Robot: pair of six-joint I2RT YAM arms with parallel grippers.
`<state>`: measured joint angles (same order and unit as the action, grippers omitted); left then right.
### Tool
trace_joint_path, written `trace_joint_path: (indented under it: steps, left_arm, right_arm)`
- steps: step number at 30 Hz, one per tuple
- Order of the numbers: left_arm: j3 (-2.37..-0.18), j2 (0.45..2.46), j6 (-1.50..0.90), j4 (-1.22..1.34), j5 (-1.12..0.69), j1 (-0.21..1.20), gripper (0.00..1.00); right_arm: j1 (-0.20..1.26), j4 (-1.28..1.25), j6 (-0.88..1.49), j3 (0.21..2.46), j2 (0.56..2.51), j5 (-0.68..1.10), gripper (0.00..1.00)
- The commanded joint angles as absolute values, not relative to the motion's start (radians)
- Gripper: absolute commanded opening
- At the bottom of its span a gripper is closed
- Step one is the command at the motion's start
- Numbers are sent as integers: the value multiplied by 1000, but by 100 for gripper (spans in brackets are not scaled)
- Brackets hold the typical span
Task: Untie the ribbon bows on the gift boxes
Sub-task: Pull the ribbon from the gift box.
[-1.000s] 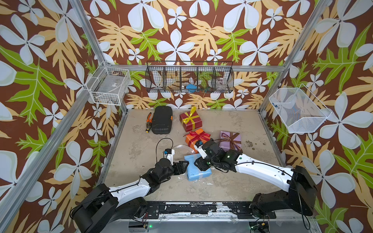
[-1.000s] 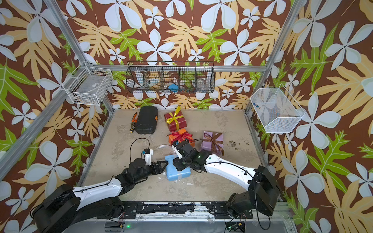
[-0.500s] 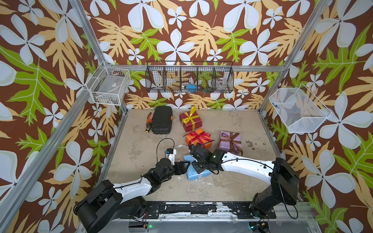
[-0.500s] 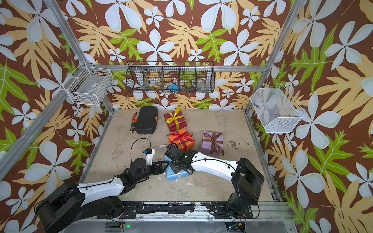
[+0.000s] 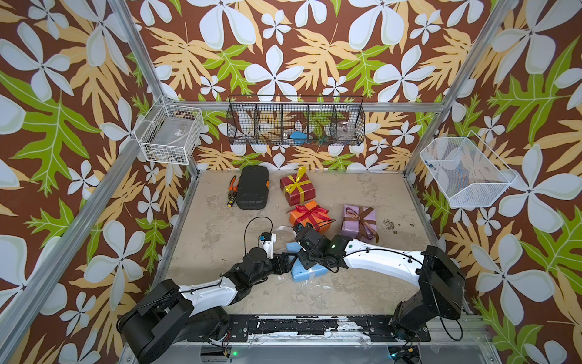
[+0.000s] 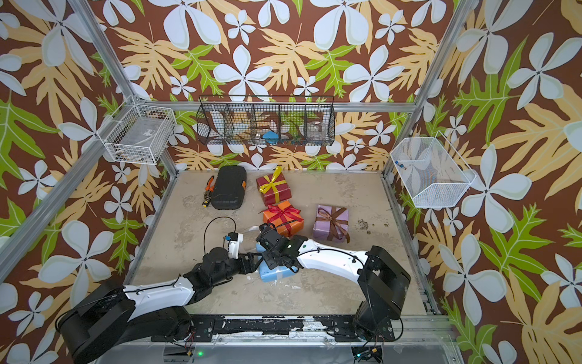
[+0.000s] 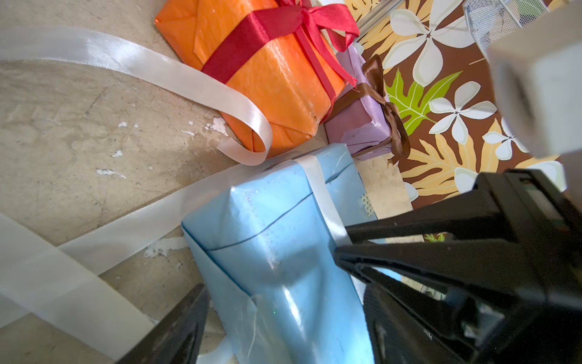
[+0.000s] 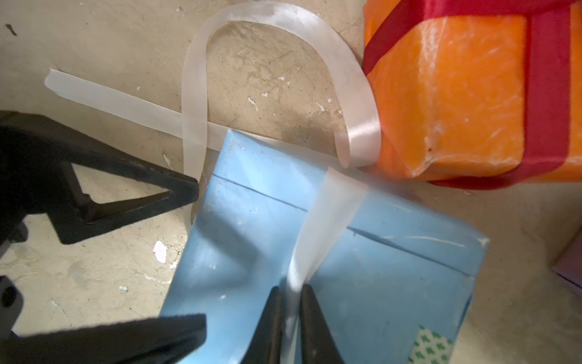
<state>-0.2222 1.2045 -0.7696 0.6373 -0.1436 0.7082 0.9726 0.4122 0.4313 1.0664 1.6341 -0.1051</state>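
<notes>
The left gripper stands with its jaws spread wide on either side of one end of the light blue box, clamped on nothing. That box lies between the two grippers (its paper is creased and shows a seam line and a patch of patterned tape). The white ribbon no longer forms a bow — it runs as a flat, translucent satin strip over the box top, and its loose lengths curl on the floor just beyond the left gripper, one end looping up against the orange box.

The right gripper is pinched tight on the white ribbon directly above the blue box, the strip rising between its two black fingers.

Just past the right gripper sits the orange box, its red ribbon tied crosswise in a looped bow. To that gripper's far side is the lilac box with a brown bow — also tied. Farthest off stands the dark red box, its yellow bow intact.
</notes>
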Motion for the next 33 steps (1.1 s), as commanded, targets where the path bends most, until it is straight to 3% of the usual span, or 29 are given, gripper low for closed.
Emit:
trace_joint_path:
  steps: [1, 19, 27, 33]
  left_arm:
    - [-228, 1217, -765, 652, -145, 709, 80]
    - [-248, 1367, -776, 640, -134, 709, 75]
    - [-244, 1366, -788, 631, -146, 708, 75]
    - [-248, 1315, -776, 607, -175, 709, 82]
  right_arm:
    - [944, 463, 446, 1009, 1620, 64, 0]
    - [721, -169, 632, 701, 1491, 857, 0]
    - [637, -562, 843, 592, 1464, 1017, 0]
    - [624, -576, 832, 587, 1461, 1013, 0]
